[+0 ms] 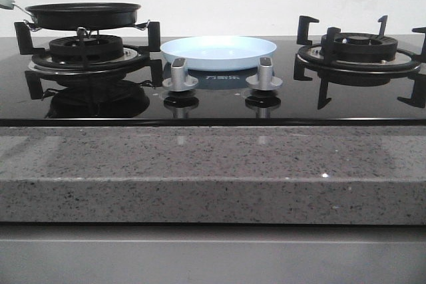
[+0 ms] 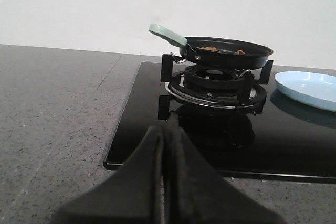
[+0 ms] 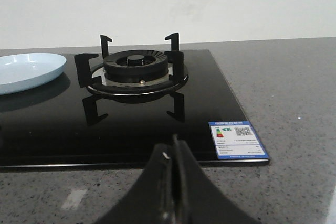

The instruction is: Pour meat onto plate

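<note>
The black frying pan (image 1: 83, 14) sits on the left burner, its pale-green handle (image 2: 168, 34) pointing left. Orange-brown meat (image 2: 210, 49) slices show just over the pan's rim in the left wrist view; they are hidden in the front view. The pale-blue plate (image 1: 218, 52) lies empty on the glass hob between the burners, also in the left wrist view (image 2: 310, 87) and right wrist view (image 3: 26, 71). My left gripper (image 2: 167, 129) is shut and empty, over the counter short of the hob's left front corner. My right gripper (image 3: 173, 145) is shut and empty at the hob's right front edge.
The right burner (image 1: 359, 51) with black pan supports stands bare. Two silver knobs (image 1: 180, 74) stand in front of the plate. A blue-and-white label (image 3: 237, 139) sticks on the hob's right front corner. Grey speckled counter (image 1: 213, 171) surrounds the hob; a white wall is behind.
</note>
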Controlling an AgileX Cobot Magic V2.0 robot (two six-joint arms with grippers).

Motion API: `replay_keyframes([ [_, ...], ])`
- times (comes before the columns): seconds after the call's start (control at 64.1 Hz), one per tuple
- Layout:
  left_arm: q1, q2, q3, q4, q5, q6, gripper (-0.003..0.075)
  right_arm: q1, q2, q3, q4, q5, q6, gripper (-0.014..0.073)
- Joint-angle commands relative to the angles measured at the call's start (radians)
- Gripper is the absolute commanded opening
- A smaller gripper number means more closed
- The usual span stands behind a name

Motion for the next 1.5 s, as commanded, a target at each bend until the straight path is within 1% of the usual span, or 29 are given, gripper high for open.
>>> replay_keyframes([
  [0.0, 0.003, -0.018, 0.007, 0.001, -0.083, -0.007, -0.002, -0.008, -0.016, -0.004, -0.013, -0.087, -0.008, -0.0119],
  [0.811, 0.003, -0.018, 0.007, 0.001, -0.083, -0.007, -0.002, -0.008, -0.016, -0.004, -0.013, -0.087, -0.008, -0.0119],
  [0.951, 0.003, -0.018, 0.007, 0.001, -0.114, -0.007, -0.002, -0.008, -0.016, -0.004, -0.015, -0.083, -0.008, -0.0119],
  [1.123, 0.003, -0.016, -0.036, -0.013, -0.114, -0.007, -0.002, -0.007, -0.016, -0.012, -0.015, -0.091, -0.008, -0.0119],
  [1.185, 0.003, -0.016, -0.077, -0.025, -0.089, -0.007, -0.002, -0.007, -0.016, -0.032, -0.015, -0.077, -0.008, -0.0119],
  [1.248, 0.003, -0.012, -0.13, -0.028, -0.048, -0.007, -0.002, -0.007, -0.016, -0.069, -0.015, -0.023, -0.008, -0.0119],
  [1.482, 0.003, 0.09, -0.394, -0.028, 0.195, -0.007, -0.002, 0.0, 0.04, -0.282, -0.015, 0.201, -0.019, -0.0119],
])
